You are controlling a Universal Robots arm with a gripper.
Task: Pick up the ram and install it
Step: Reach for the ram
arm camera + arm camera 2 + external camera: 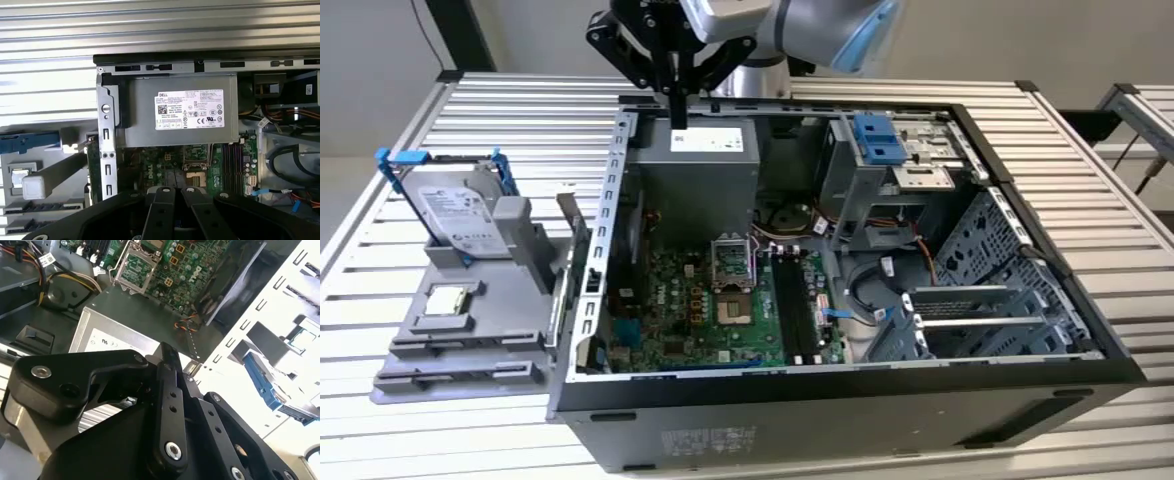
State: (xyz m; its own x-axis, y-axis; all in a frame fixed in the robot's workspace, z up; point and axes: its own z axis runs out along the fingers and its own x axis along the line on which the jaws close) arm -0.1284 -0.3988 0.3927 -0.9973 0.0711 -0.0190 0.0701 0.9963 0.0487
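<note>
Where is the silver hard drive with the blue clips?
In the exterior view, the hard drive sits on the gray tray at the exterior view's left, beside the open computer case.

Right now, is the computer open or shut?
Open. The case has no side cover on, and the green board inside shows.

We are seeing a pale slatted desk [480,110] lying before a plain grey wall [374,50], a second desk [1150,100] standing near.
</note>
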